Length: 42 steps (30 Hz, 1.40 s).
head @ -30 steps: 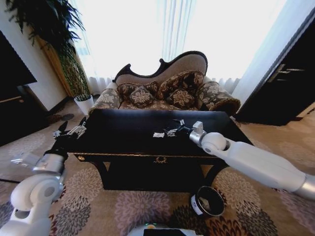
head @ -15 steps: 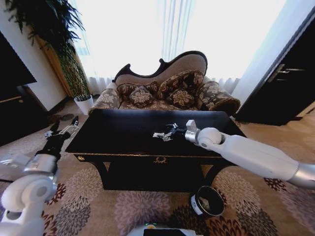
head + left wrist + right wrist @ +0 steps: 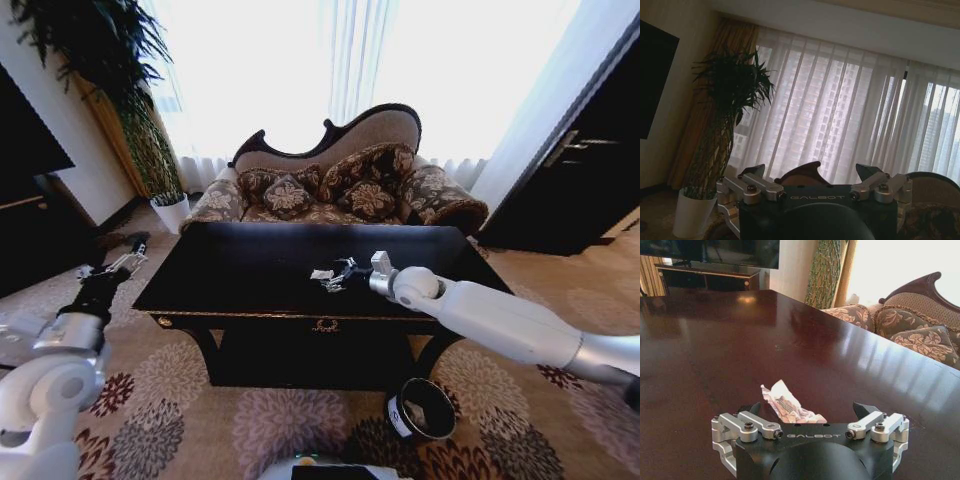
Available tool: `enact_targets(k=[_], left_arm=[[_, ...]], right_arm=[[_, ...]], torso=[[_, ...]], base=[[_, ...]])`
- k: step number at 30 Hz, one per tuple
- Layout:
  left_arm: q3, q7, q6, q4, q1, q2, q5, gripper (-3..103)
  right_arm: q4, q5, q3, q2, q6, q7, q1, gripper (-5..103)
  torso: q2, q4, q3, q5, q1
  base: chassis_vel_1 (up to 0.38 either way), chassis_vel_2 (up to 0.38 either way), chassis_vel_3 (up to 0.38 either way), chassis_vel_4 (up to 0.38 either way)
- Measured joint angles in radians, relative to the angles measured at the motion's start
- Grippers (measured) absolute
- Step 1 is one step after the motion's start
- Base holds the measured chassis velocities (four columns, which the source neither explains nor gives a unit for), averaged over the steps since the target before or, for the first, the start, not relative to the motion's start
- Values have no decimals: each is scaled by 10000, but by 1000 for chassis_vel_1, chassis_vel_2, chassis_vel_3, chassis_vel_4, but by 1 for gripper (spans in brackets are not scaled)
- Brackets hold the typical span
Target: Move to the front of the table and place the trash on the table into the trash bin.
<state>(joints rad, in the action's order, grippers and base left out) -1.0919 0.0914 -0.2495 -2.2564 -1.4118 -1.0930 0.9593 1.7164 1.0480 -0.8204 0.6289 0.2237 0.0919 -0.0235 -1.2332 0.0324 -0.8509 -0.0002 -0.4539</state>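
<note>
Head view | right hand (image 3: 335, 274) spread, advanced to trash (image 3: 322, 273) | left hand (image 3: 128, 250) spread, retreated from table (image 3: 250, 270)

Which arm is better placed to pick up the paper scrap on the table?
Right. The right tool is open over the table, with the paper scrap just ahead between its fingers. The left tool hangs off the table's left end.

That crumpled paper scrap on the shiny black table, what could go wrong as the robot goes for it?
The paper scrap is light and lies flat on the glossy table, so the open right end effector might push it along rather than pinch it. The trash bin sits low on the floor by the table's front, so the scrap could miss it. The left end effector hangs off the table's left end.
</note>
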Motion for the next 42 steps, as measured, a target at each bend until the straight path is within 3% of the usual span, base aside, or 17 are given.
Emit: enact_targets(k=[1, 3, 5, 12, 15, 18, 20, 24, 34, 36, 38, 40, 42], left_arm=[[-14, 0, 0, 0, 8, 16, 22, 100], [-9, -8, 0, -19, 9, 11, 28, 100], [-4, -12, 0, -25, 9, 8, 28, 100], [67, -68, 5, -91, 21, -31, 12, 100], [67, -68, 4, -120, 21, -32, 7, 100], [74, -69, 4, -195, 15, -37, -3, 100], [77, -67, 4, -214, 15, -41, -4, 100], [82, -26, -16, -330, -16, -52, -3, 100], [105, 12, -48, -543, -66, -46, 8, 100], [98, 22, -74, -647, -66, -47, 57, 100], [82, 28, -78, -663, -69, -47, 80, 100], [20, 41, -83, -692, -95, -42, 143, 100], [21, 41, -83, -697, -97, -43, 151, 100]], right_arm=[[-58, -100, 17, 3, -69, 66, -46, 103], [-116, -186, 43, 0, -129, 155, -108, 96], [-126, -195, 52, 0, -138, 166, -119, 96], [-215, -240, 180, -147, -165, 472, -190, 68], [-198, -240, 244, -218, -169, 525, -231, 62], [-94, -234, 388, -377, -176, 664, -327, 46], [-69, -234, 421, -413, -178, 695, -355, 46], [103, -238, 787, -669, -203, 793, -723, 28], [791, -187, 2180, -1220, -349, 944, -1962, 28], [1213, -53, 3671, -1452, -416, 1074, -3046, 28], [1318, -29, 4031, -1528, -430, 1145, -3377, 28], [1864, 108, 5891, -1949, -504, 1405, -4925, 32], [2009, 168, 6475, -2070, -521, 1425, -5350, 32]], torso=[[0, 0, 0, 0, 0], [0, 0, 1, 0, 0], [0, 0, 0, 1, 0], [0, 0, 1, 0, 0], [0, 0, 0, 0, 0], [0, 1, 0, 1, 0], [0, 1, 0, 1, -1], [0, 0, 0, 1, 0], [0, -1, 1, -2, 0], [0, -4, 1, 0, 0], [0, -3, 1, -2, 0], [0, 2, 1, 4, 0], [-1, 2, 2, -3, 1]], base=[[0, 0, 0, 0], [0, 0, 0, 0], [0, 0, 0, 0], [0, 0, 0, 0], [0, 0, 0, 0], [0, 0, 0, 0], [0, 0, 0, 0], [0, 0, 0, 0], [0, 0, 0, 0], [0, 0, 0, 0], [0, 0, 0, 0], [0, 0, 0, 0], [0, 0, 0, 0]])
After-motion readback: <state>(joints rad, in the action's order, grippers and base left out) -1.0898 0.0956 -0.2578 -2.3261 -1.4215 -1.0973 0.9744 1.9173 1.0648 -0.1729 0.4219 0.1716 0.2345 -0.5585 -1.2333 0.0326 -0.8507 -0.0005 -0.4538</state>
